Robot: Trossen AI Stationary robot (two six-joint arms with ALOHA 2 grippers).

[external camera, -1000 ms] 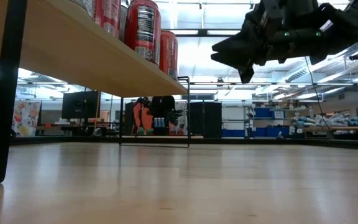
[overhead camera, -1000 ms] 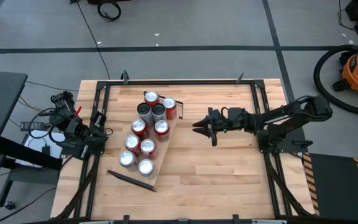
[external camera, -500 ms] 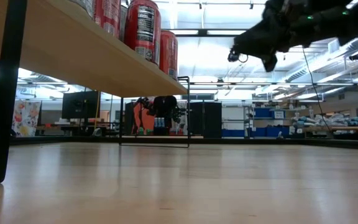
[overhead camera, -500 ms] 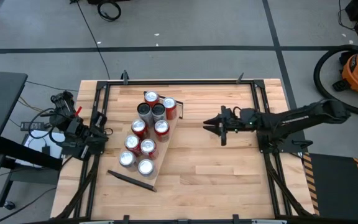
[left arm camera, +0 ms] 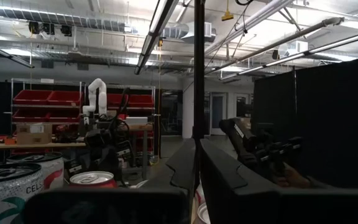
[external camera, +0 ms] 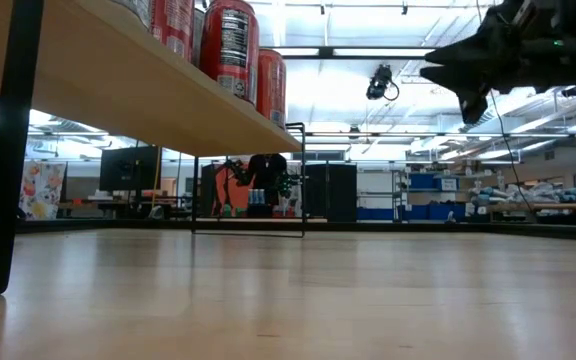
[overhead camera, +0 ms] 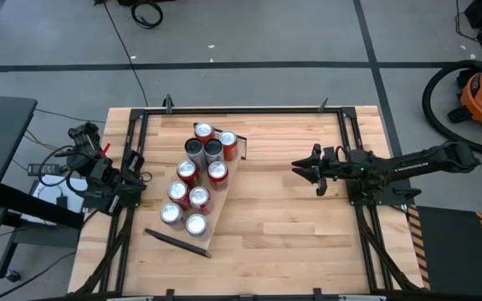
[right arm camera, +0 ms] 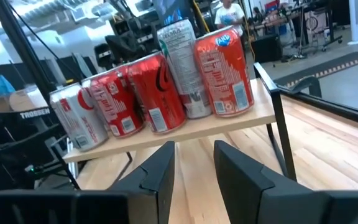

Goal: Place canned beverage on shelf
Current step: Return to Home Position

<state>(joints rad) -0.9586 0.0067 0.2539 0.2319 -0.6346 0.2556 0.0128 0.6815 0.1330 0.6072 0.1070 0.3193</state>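
Red, silver cans (right arm camera: pixel 160 93) — atop shelf (right arm camera: pixel 166 137)

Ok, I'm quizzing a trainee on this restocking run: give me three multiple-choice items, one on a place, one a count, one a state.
1. Where is the right claw?
A) over the shelf
B) over bare table, right of the shelf
C) over the floor
2. How many cans stand on the shelf?
A) three
B) ten
C) twenty
3. The right claw is:
A) open, empty
B) shut on a red can
C) shut on a silver can
Answers: 1 B, the high view shows it apart from the shelf; 2 B, ten tops count from above; 3 A, its wrist view shows spread fingers, nothing between. The left arm sits at the table's left edge.
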